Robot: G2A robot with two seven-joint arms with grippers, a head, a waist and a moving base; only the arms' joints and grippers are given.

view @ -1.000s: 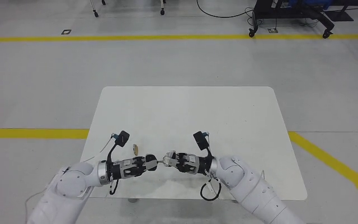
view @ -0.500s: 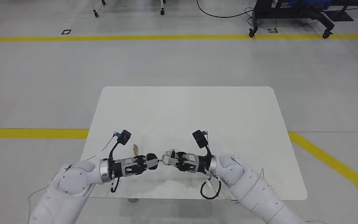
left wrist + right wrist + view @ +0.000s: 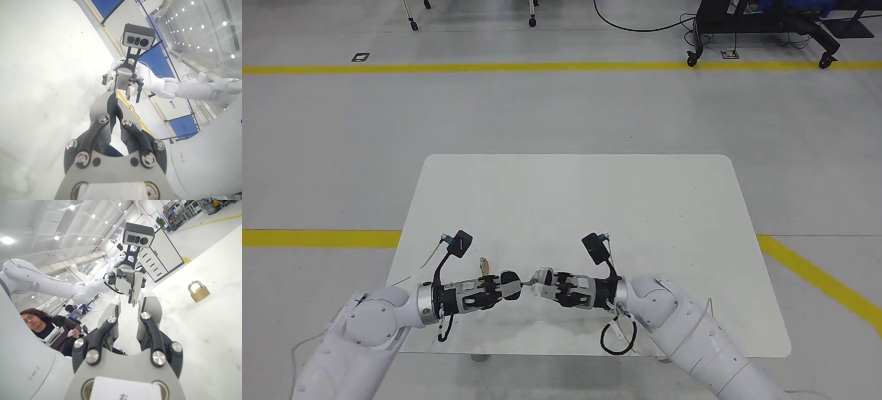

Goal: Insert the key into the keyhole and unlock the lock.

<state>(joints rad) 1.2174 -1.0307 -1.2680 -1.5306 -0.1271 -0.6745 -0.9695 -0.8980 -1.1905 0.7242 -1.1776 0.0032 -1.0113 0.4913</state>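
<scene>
Two hands meet tip to tip in the lower middle of the top view. The left hand (image 3: pixel 513 285) pinches the key (image 3: pixel 133 298); the right hand (image 3: pixel 540 281) faces it, fingers slightly apart. The padlock (image 3: pixel 483 266) sits on the desk (image 3: pixel 642 200), just above the left hand.

- Right gripper (image 3: pixel 535 279) has shifted slightly left and far.
- Right camera (image 3: pixel 590 243), on that wrist, has moved left and a little far with it.
- Left gripper (image 3: pixel 516 282), pinching the key (image 3: pixel 133 298), has edged slightly far.
- Left camera (image 3: pixel 460 240) swung right, then back left.
</scene>
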